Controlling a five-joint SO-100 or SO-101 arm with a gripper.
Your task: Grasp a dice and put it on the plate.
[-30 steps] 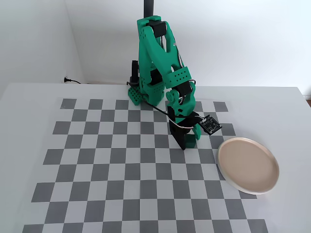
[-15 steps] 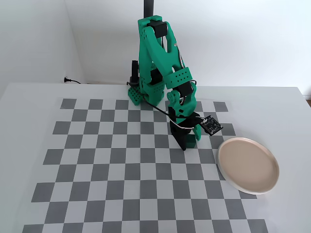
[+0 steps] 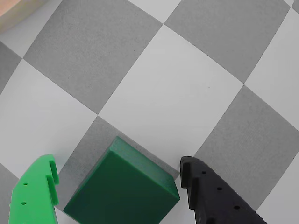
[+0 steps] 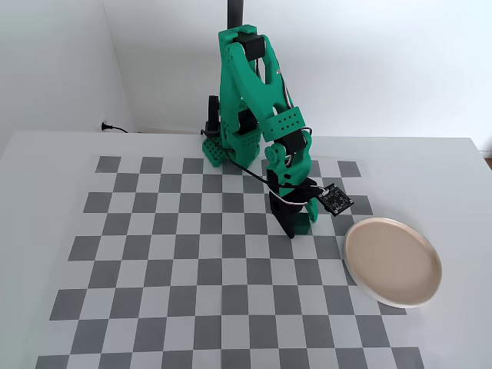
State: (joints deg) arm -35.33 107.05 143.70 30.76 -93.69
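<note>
In the wrist view the dark green dice [image 3: 124,191] sits on the checkerboard between my two fingers. My gripper [image 3: 117,162] is open, with the bright green finger [image 3: 35,193] to the left of the dice and the black finger [image 3: 205,193] to its right. A small gap shows on each side. A corner of the pale pink plate [image 3: 11,11] shows at the top left. In the fixed view my gripper [image 4: 296,224] is down at the board, left of the plate [image 4: 392,261]. There I cannot tell the dice apart from the fingers.
The grey and white checkerboard mat [image 4: 177,254] covers the table. The arm's green base [image 4: 219,150] stands at the mat's far edge. A small black camera board [image 4: 336,200] sticks out from the wrist toward the plate.
</note>
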